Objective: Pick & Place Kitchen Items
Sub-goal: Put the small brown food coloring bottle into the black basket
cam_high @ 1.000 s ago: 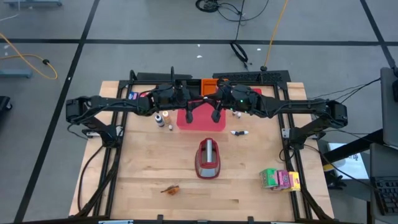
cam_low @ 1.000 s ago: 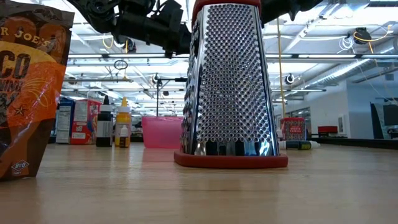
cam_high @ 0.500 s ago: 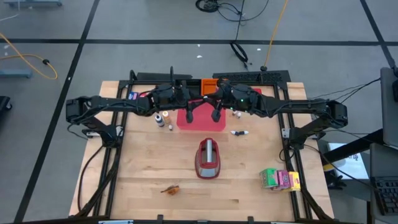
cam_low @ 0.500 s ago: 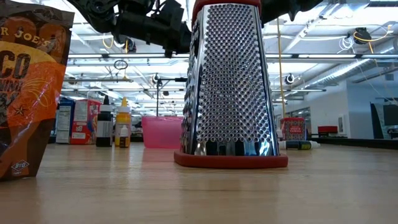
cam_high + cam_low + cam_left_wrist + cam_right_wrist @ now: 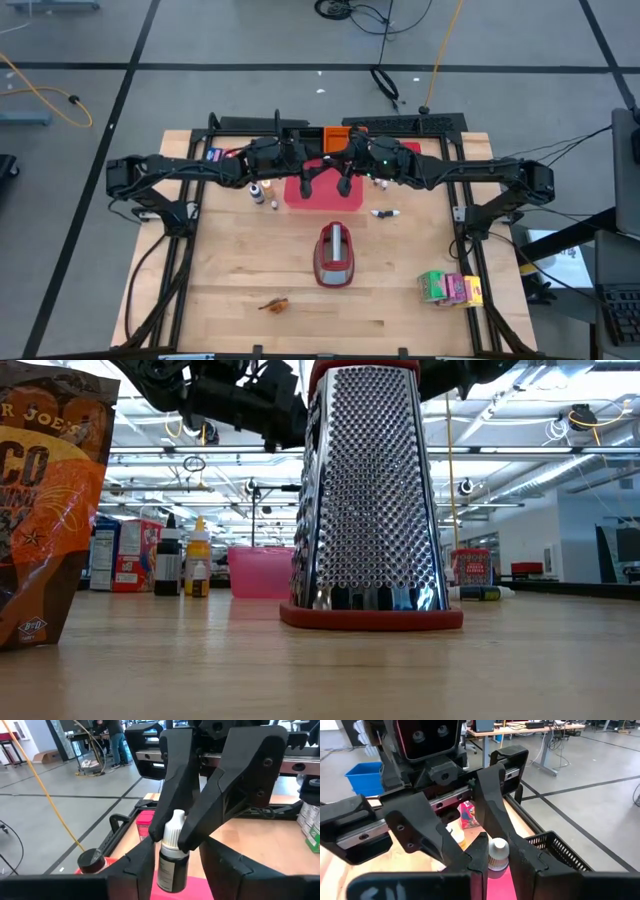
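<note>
Both grippers meet above the pinkish-red tray [image 5: 325,201] at the table's far side. A tiny dark-labelled bottle [image 5: 172,867] with a white cap hangs between them. My right gripper [image 5: 346,185] [image 5: 497,862] is shut on the bottle. My left gripper [image 5: 304,187] [image 5: 176,855] is open, one finger on either side of the bottle's body with a gap to it. Three more small bottles [image 5: 263,196] stand left of the tray and another [image 5: 384,212] lies right of it. Green, pink and yellow cartons [image 5: 448,289] sit near the right edge. The orange-brown piece [image 5: 274,303] lies near the front. My right gripper pinches the bottle's white cap [image 5: 173,822] between its two fingers [image 5: 200,815], which come in nearly level from the side. The bottle hangs about upright below them, lifted clear over the tray.
The dark-red and grey grater [image 5: 336,256] [image 5: 365,500] stands in the table's middle, in front of the tray. An orange basket [image 5: 335,134] and a blue-red-white carton [image 5: 213,155] are at the far edge. A snack bag [image 5: 50,500] stands close to the low camera.
</note>
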{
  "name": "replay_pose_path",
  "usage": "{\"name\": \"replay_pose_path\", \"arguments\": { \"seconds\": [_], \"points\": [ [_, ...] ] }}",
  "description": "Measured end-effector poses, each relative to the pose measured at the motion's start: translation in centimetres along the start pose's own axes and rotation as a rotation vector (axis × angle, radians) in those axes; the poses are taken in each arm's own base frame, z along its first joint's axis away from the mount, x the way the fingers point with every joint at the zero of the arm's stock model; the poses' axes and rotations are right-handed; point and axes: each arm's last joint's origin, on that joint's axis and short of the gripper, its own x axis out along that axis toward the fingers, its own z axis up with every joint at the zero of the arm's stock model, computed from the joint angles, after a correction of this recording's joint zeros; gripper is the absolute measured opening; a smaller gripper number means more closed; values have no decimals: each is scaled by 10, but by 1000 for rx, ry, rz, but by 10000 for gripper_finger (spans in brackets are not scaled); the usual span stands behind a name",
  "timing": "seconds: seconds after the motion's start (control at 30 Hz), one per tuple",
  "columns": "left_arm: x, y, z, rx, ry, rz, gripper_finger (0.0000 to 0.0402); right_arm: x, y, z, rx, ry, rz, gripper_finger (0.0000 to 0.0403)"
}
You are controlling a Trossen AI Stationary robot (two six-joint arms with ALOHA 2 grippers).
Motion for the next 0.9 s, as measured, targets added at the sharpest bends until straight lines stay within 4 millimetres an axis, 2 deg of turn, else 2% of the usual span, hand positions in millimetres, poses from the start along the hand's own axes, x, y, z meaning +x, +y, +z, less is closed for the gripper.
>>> {"name": "replay_pose_path", "arguments": {
  "seconds": [0.1, 0.23, 0.37, 0.53, 0.77, 0.9],
  "points": [
    [0, 0, -1, 3, 9, 1, 120, 0, 0, -1, -2, 7, -1, 40],
    [0, 1, -1, 15, 8, 9, 48, 0, 0, 0, 0, 1, -4, 41],
    [0, 2, -1, 13, 12, 22, 45, 0, 0, 0, -4, 1, -5, 46],
    [0, 4, -4, 3, 44, 72, 51, -1, -1, -2, -54, 25, -12, 85],
    [-2, 20, -7, -23, 70, 179, 47, -9, -7, -2, -68, 70, -100, 135],
    [-5, 40, -11, -75, 91, 315, 47, -13, -6, -5, -70, 122, -93, 155]
  ]
}}
